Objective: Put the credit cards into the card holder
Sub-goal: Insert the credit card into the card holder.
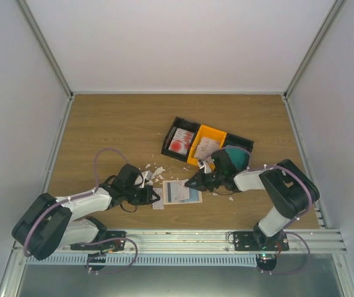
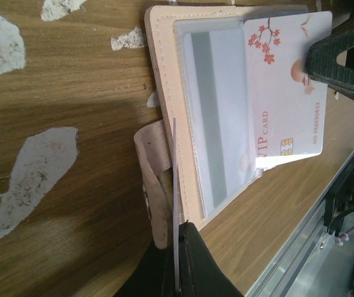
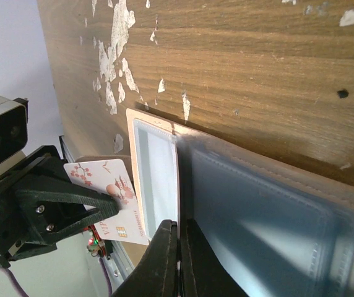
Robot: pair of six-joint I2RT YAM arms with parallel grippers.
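At 7 o'clock from the bins (image 1: 216,132): card holder (image 1: 182,192), open, clear sleeves (image 2: 217,111) up (for sliding cards in). My left gripper (image 1: 155,198) at its 9 o'clock, right gripper (image 1: 192,183) at 1 o'clock, both closed tight; whether either pinches the blossom card (image 2: 288,105) at its edge, I cannot tell.

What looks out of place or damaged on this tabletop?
Irregular white patches fleck the wooden table beside the open card holder; scraps or chipped veneer, I cannot tell. The VIP card also sticks out, not tucked under the holder's clear sleeve.
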